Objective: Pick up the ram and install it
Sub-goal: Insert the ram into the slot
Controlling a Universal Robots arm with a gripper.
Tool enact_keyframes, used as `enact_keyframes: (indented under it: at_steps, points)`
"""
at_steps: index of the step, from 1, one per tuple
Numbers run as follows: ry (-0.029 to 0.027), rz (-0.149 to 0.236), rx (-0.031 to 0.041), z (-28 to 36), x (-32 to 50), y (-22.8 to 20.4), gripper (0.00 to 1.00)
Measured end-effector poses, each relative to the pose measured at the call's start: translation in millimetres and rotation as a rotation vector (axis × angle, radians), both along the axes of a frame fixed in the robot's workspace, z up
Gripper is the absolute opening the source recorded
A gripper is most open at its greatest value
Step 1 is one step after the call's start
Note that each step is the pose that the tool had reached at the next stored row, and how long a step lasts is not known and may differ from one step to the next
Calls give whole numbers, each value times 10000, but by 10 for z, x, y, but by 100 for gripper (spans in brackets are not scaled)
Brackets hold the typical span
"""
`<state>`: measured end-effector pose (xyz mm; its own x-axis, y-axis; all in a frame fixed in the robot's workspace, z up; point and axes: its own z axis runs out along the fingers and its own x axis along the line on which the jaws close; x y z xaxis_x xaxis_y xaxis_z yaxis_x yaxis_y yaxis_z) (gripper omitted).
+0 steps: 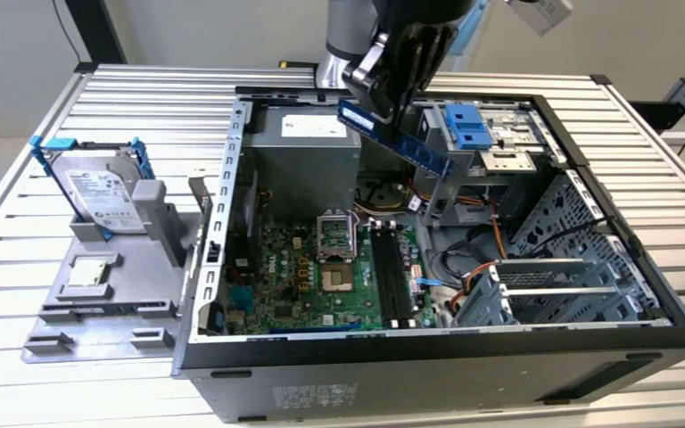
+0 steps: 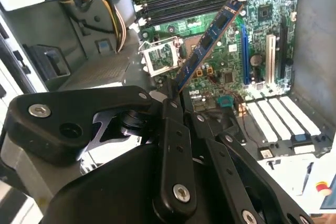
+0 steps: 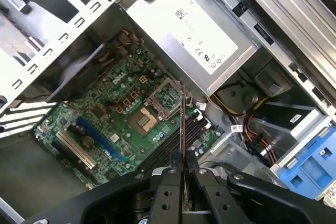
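Ram (image 2: pixel 207 45) in pincer (image 2: pixel 171 100) above motherboard (image 2: pixel 227 51)

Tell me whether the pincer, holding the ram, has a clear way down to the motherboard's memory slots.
Probably yes. The pincer grips the ram above the open case, and the memory slots lie bare below, with nothing lying across them.

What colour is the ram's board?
The ram is blue with dark chips; second wrist view shows it best.

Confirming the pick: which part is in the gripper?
The ram, shut in the gripper above the case; hard drive and processor sit on the grey stand.
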<state>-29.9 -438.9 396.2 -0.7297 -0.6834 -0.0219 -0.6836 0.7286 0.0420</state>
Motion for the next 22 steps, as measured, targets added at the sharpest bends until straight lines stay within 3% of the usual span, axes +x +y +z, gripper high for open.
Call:
enact_keyframes:
  at_steps: [7, 12, 22]
  points:
    - [0, -899, -1, -12, -1, -1, 0]
    - [-2, -1331, 2, -18, 6, -3, 0]
    - [0, -2881, 0, -39, 6, -4, 0]
